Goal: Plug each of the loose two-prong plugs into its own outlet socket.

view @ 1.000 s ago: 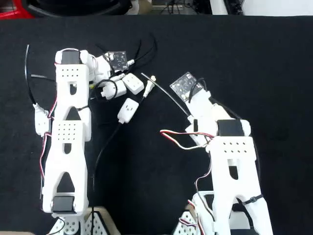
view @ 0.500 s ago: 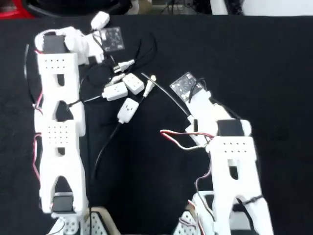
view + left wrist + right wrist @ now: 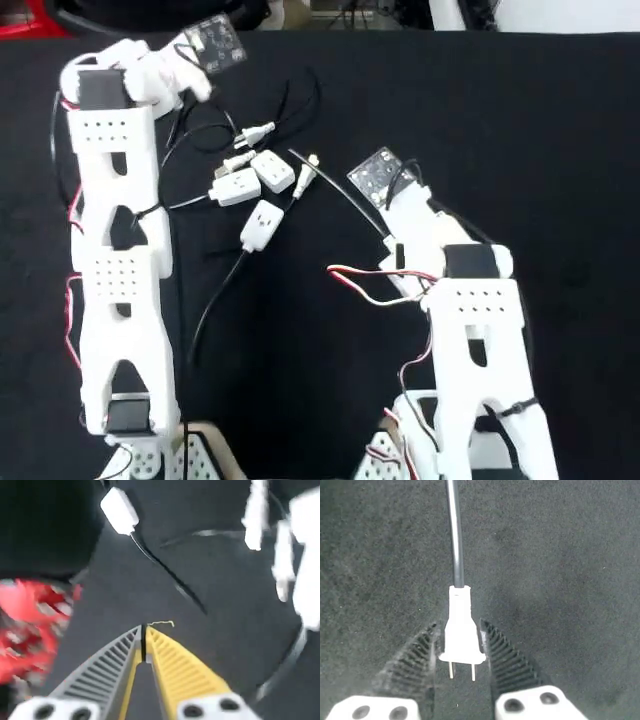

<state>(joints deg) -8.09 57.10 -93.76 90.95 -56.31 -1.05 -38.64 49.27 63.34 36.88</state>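
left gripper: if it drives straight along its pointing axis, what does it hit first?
Likely the black cable lying across the line of the shut left gripper. The white block at the cable's end sits beyond, slightly off line. Height is unclear, so it might pass over.

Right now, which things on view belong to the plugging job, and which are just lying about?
Job:
plug held in the right tool
loose plugs
three outlet sockets

Lying about:
red object in the far corner
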